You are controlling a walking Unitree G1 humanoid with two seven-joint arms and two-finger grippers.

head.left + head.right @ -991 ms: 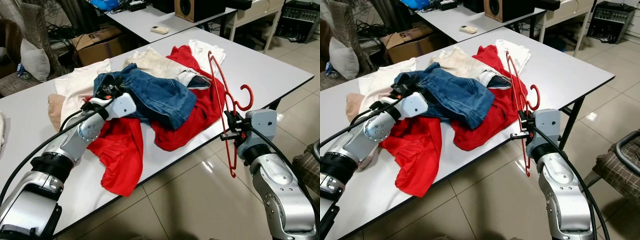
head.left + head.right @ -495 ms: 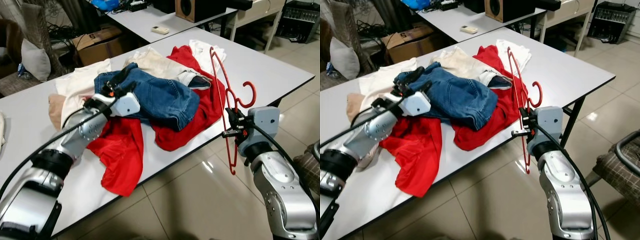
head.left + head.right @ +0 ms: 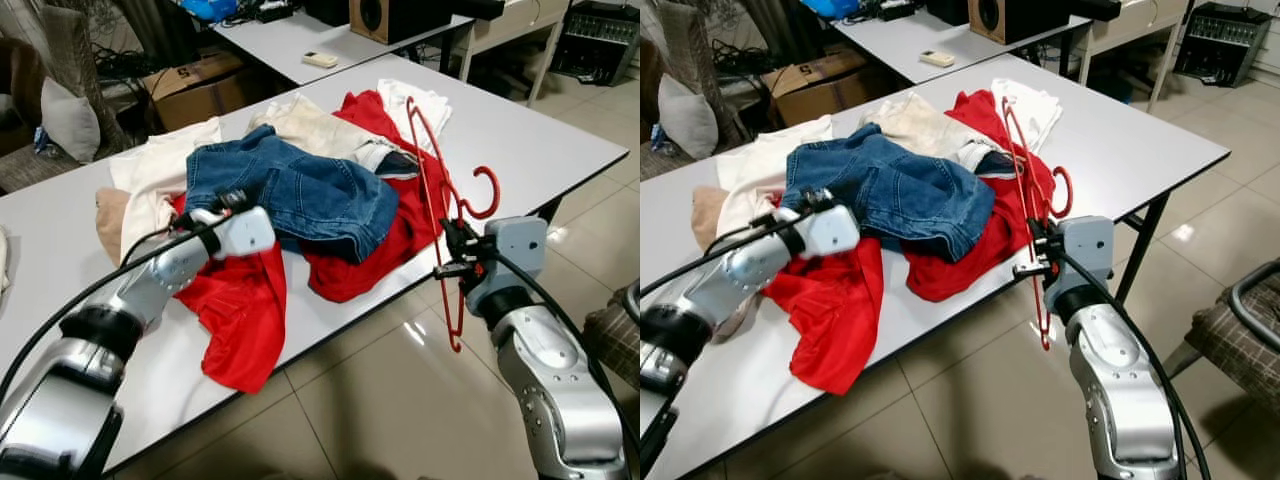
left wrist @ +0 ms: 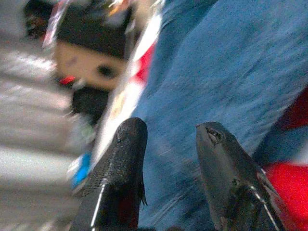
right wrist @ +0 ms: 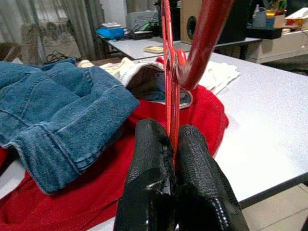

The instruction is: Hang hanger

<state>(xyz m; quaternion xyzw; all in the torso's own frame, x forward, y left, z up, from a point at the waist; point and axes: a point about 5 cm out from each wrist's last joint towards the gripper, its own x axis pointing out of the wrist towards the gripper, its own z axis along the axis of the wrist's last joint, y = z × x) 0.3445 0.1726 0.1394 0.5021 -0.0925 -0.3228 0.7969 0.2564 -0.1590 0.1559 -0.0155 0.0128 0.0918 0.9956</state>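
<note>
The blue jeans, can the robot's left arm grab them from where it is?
Probably yes. The left gripper is open, right at the edge of the blue jeans, which lie on top of the clothes pile with nothing covering them or standing between.

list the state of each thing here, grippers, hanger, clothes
right gripper: shut on the red hanger
red hanger: bare, upright, held at the table edge
left gripper: open, empty, at the jeans
jeans: crumpled on top of the pile
red garment: rumpled, partly under the jeans
</note>
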